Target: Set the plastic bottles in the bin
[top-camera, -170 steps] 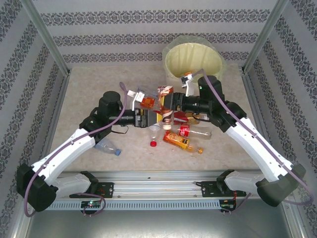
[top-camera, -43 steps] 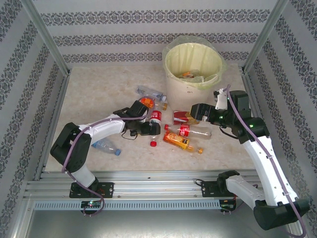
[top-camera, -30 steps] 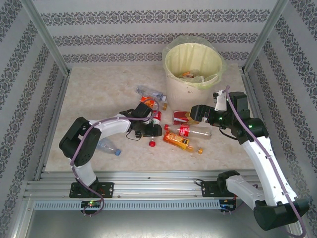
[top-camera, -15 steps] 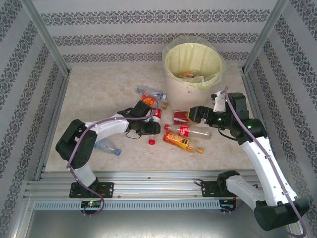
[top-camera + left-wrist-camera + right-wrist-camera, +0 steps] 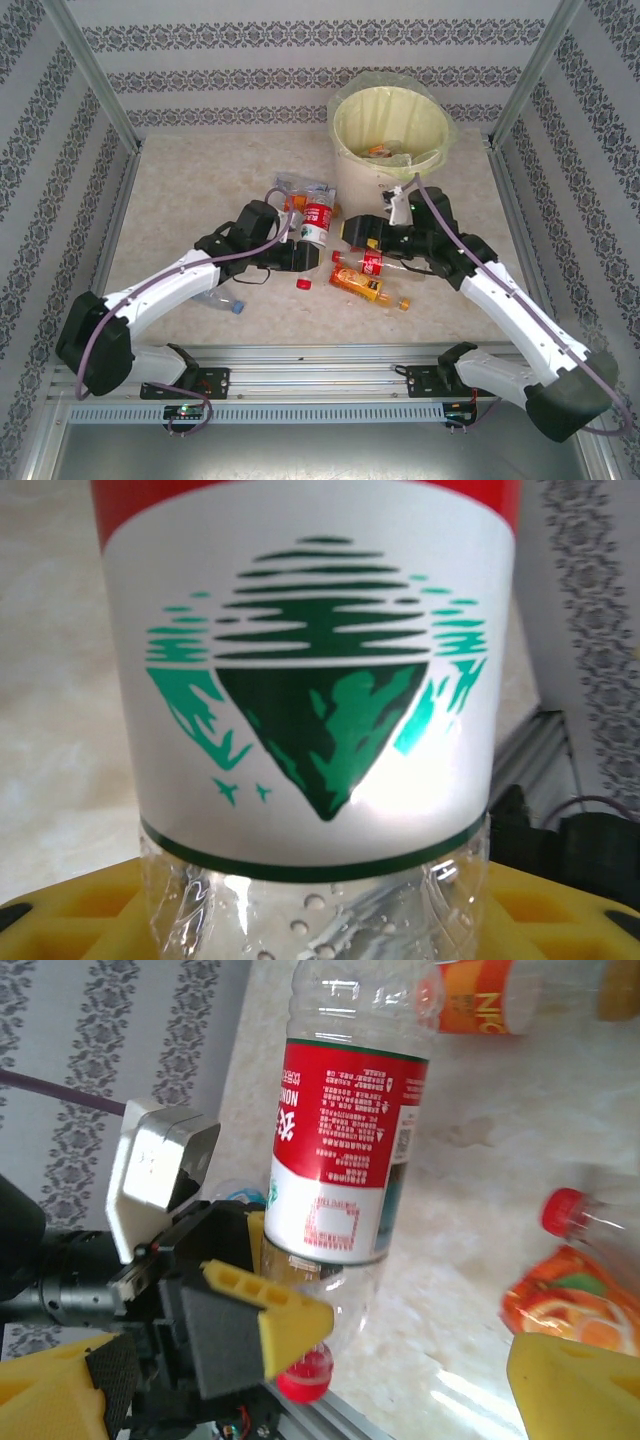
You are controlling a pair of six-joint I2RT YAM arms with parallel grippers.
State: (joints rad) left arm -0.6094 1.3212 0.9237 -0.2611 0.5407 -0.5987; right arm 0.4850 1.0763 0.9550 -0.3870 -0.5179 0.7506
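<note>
My left hand (image 5: 308, 245) is clamped on the clear plastic bottle with the red-and-white label (image 5: 317, 218). It grips the bare clear part below the label (a slick spot, I judge), so the bottle could pivot or slip out on the lift. My right hand (image 5: 350, 230), fingers apart, hangs just right of that bottle, and a careless swing could knock them together. The tall cream round bag-lined bin (image 5: 352, 185) stands beyond the right hand. Its rim could catch the bottle if I carry low.
</note>
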